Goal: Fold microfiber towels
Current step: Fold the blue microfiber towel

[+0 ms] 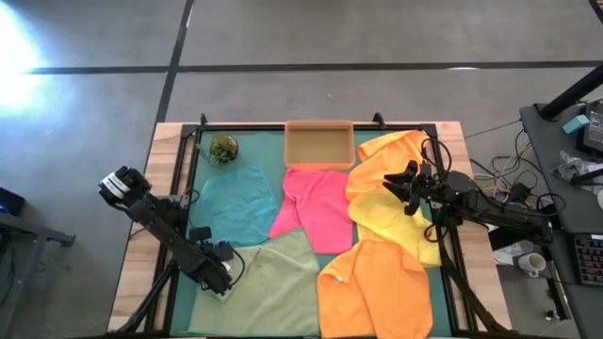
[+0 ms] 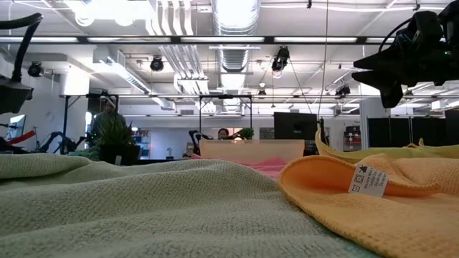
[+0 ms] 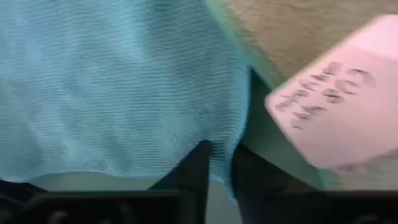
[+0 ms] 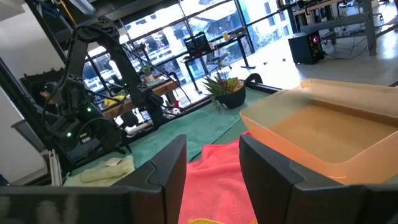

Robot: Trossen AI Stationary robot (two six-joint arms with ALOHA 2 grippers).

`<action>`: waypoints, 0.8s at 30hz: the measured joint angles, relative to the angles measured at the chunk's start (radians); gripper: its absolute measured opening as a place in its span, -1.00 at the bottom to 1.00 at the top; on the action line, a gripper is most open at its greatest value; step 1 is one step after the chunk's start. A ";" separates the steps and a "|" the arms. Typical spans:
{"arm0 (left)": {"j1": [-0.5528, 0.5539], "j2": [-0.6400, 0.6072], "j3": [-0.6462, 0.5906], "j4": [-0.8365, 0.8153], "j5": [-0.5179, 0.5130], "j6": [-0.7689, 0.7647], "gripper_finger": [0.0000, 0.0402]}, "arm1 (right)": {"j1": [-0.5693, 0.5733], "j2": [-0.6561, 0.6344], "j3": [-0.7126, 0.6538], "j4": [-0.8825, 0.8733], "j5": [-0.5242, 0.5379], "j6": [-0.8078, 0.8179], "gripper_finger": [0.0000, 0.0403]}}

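Several microfiber towels lie spread on the green mat (image 1: 203, 311): teal (image 1: 236, 202), hot pink (image 1: 316, 207), pale sage (image 1: 273, 282), yellow (image 1: 396, 221) and orange (image 1: 377, 287). My left gripper (image 1: 222, 273) points down at the teal towel's near edge, close to the sage towel, and is shut on the teal cloth (image 3: 124, 87). My right gripper (image 1: 405, 184) hangs level above the yellow and orange towels at the right. Its fingers (image 4: 211, 168) are open with nothing between them. The sage towel fills the low view's foreground (image 2: 143, 208). My left gripper pinches the teal towel's near edge at a corner-like tip (image 3: 219, 158) between its two fingers (image 3: 198, 165). It comes from above, pointing down. The rest of the towel lies flat on the mat. One layer or several, I cannot tell.
A shallow tan plastic tray (image 1: 318, 143) stands at the mat's far edge, with a small potted plant (image 1: 223, 147) to its left. A white care label (image 3: 336, 106) lies on the sage towel beside my left gripper. Cables and gear crowd the right side (image 1: 565, 179).
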 joint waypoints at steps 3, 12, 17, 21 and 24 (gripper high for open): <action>0.001 -0.005 0.004 0.002 -0.038 0.000 -0.97 | 0.000 0.000 0.000 0.000 0.000 0.000 -0.31; 0.003 -0.013 0.004 -0.025 -0.047 0.000 -0.99 | 0.000 0.000 0.000 0.000 0.000 0.000 -0.31; 0.003 -0.030 0.030 -0.112 -0.049 0.000 -1.00 | 0.000 0.000 0.000 0.000 0.000 0.000 -0.31; 0.003 -0.045 0.048 -0.155 -0.073 -0.004 -1.00 | 0.000 0.000 0.000 0.000 0.000 0.000 -0.31; 0.003 -0.058 0.063 -0.202 -0.079 -0.025 -1.00 | 0.000 0.000 0.000 0.000 0.000 0.000 -0.31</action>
